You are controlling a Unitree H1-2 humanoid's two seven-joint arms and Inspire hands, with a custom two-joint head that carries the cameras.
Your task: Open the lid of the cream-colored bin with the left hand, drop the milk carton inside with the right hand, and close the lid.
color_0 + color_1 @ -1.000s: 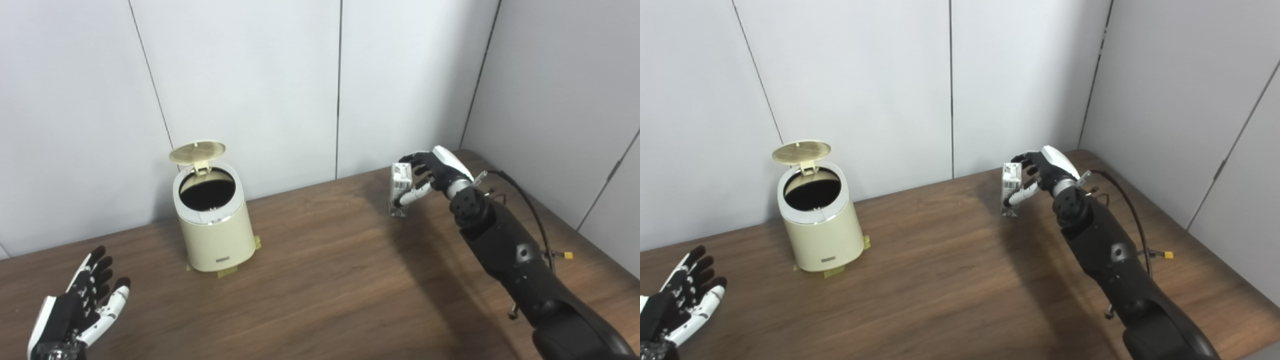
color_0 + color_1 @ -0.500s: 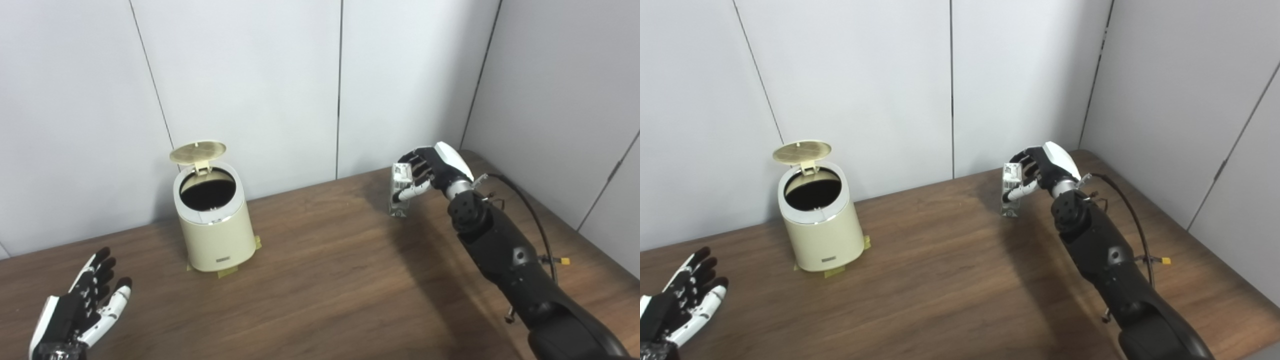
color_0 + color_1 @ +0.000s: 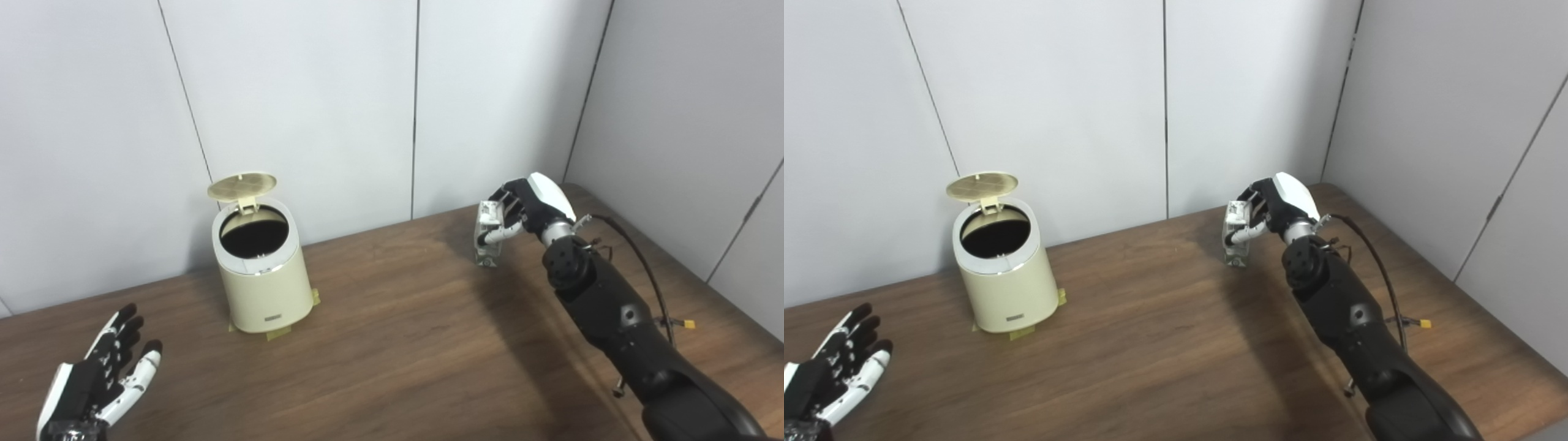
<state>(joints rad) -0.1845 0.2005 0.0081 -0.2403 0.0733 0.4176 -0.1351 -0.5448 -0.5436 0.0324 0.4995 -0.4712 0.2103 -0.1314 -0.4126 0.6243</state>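
Milk carton (image 3: pixel 488 236) pinched upright in right hand (image 3: pixel 527 205), far right; left hand (image 3: pixel 98 383) spread, near left; cream-colored bin (image 3: pixel 262 275) lid (image 3: pixel 241 186) raised

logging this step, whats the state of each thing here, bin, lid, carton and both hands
cream-colored bin: upright on the table, mouth uncovered, inside too dark to see
lid: flipped up at the back hinge, open
milk carton: upright, gripped near its top, whether its base touches the table is unclear
right robot hand: closed on the milk carton
left robot hand: open, fingers spread, holding nothing, near the table's front edge
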